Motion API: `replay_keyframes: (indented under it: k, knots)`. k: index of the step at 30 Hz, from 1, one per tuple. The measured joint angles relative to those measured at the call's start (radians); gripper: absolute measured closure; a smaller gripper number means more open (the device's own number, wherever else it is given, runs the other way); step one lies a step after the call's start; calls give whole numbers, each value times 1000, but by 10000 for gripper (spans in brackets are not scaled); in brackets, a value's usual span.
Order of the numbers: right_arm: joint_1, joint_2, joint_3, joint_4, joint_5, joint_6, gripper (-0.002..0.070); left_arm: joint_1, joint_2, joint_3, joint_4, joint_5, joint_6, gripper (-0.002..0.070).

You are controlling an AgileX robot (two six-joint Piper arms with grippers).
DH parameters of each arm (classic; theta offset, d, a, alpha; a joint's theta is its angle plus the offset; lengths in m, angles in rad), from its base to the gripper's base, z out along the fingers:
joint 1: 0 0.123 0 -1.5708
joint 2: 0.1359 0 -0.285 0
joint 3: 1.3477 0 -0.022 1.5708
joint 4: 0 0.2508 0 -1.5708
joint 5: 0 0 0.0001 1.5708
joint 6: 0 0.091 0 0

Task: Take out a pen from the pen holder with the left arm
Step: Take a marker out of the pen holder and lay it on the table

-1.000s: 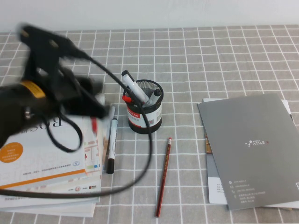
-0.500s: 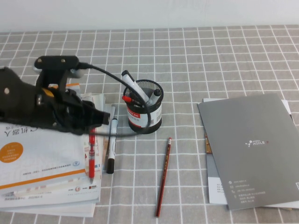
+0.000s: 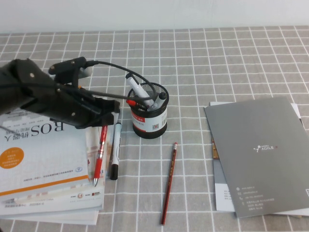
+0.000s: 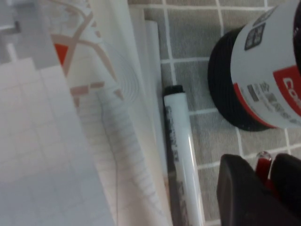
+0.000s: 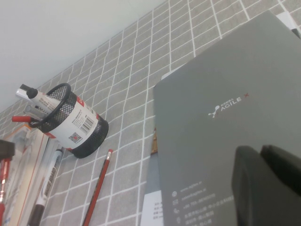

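A red pen is gripped at its upper end by the narrowly parted jaws of the left gripper, at about 9 o'clock from the pen holder and just beside it. The pen is already clear of the holder, and its tip is pointed down over the stack of booklets. The removal is judged done; only setting down and release appear to be left. The right gripper is parked to the right of the grey brochure, at 3 o'clock; its state cannot be told.
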Motion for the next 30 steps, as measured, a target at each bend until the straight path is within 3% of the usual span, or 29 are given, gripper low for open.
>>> replay_keyframes:
  k: [11,30]
  knots:
    - [0,0,0,0,0,0,689,14,145,-53,-99,-21,4,587]
    - [0,0,0,0,0,0,689,28,183,-55,-160,-160,-4,596]
